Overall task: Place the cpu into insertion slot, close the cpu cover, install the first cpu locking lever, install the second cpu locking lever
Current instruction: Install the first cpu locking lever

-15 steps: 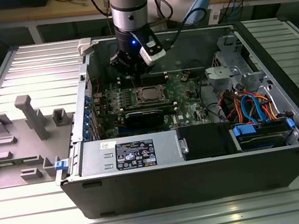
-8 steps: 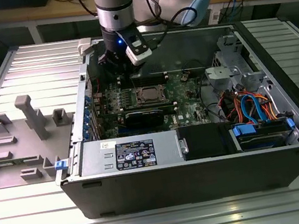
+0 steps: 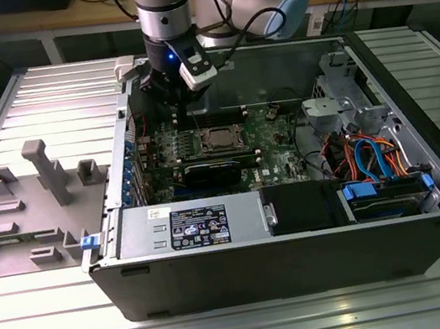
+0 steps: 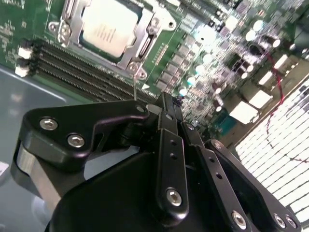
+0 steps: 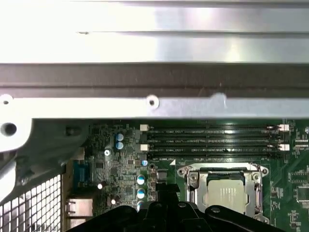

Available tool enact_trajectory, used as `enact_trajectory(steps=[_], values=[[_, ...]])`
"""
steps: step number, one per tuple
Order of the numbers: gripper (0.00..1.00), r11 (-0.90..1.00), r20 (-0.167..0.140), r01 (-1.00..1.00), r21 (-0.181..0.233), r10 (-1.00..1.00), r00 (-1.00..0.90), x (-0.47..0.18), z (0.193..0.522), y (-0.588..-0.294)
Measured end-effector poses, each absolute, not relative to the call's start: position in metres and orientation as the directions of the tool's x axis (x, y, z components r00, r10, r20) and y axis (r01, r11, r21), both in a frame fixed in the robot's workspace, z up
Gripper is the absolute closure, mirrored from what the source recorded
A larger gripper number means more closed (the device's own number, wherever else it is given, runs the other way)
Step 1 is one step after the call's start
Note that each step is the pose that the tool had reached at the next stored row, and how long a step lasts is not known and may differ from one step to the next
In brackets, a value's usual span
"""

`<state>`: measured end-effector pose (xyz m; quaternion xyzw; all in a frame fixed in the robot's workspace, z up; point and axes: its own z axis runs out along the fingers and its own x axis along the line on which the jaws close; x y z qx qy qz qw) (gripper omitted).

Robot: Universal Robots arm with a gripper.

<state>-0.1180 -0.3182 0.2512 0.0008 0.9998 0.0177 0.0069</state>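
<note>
Cpu [image 4: 108, 26] seated under the closed cpu cover [image 4: 146, 46].
Pincer [image 4: 166, 100] hung with fingers pressed together, near that cpu cover's corner.

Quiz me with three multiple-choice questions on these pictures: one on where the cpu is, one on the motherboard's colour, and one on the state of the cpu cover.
1. Where is the cpu?
A. on the grey rack outside the computer
B. in the insertion slot
C. on top of the blue drive bay

2. What colour is the motherboard?
A. green
B. red
C. white

3. How does the cpu cover stand?
A. swung upright on its hinge
B. taken off and lying outside the computer
C. lowered flat around the chip

Answers:
1 B: both wrist views show the silver-grey chip seated in the socket.
2 A: the board around the socket is green in all views.
3 C: the silvery frame lies flat along the chip's edges.
</note>
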Motion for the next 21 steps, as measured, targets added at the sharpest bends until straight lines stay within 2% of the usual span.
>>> enact_trajectory(steps=[21], values=[[0.89, 1.0, -0.016, 0.002, 0.024, 0.002, -1.0, -0.094, 0.258, -0.309]])
